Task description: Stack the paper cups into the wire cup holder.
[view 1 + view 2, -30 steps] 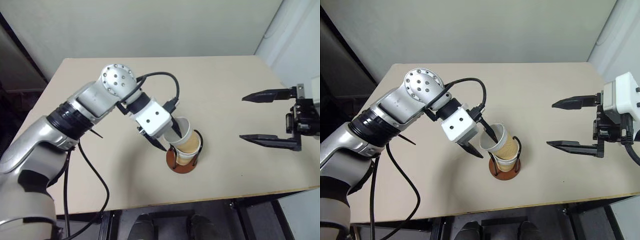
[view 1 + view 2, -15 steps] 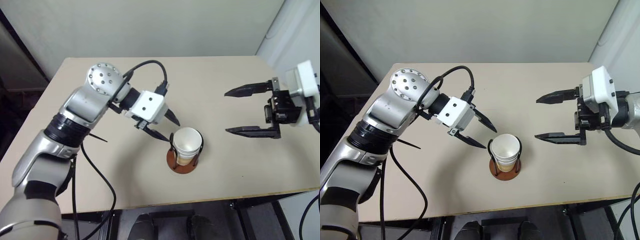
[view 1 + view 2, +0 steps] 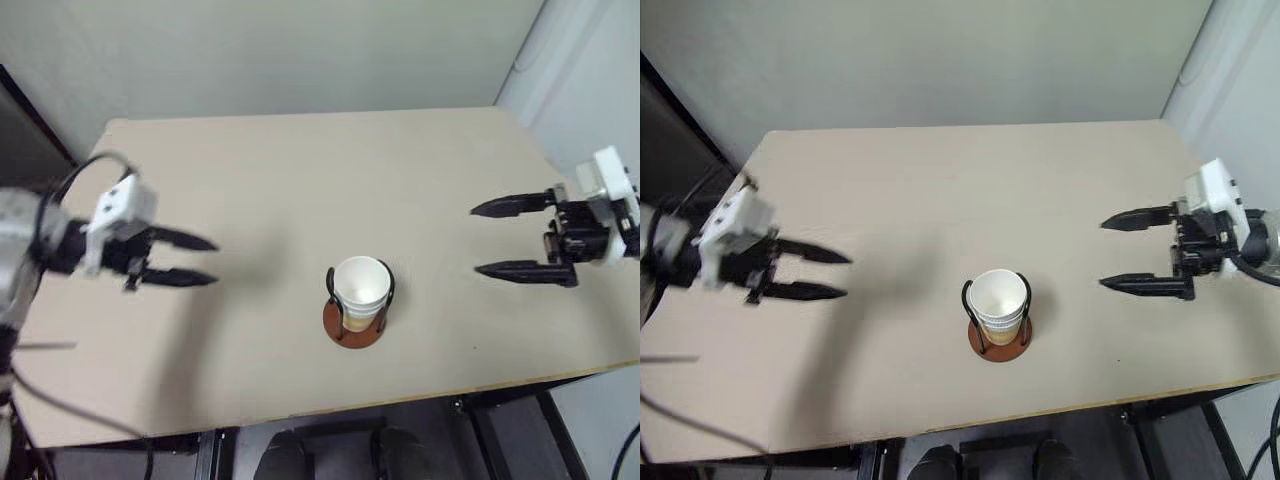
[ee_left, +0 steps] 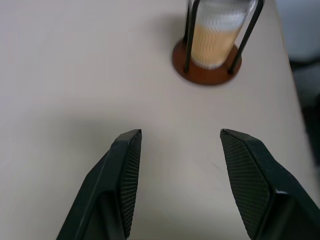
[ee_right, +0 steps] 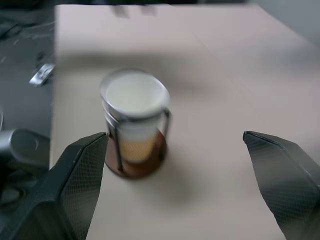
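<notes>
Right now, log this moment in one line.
tan-orange paper cups: nested in black wire cup holder | left gripper: open | right gripper: open

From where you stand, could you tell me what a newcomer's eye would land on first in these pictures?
The eye goes first to the paper cups, nested in the wire cup holder, which stands alone near the front middle of the tan table. Next come the two open black grippers pointing inward at it from either side: the left gripper well off to the left and the right gripper to the right, neither holding anything.
</notes>
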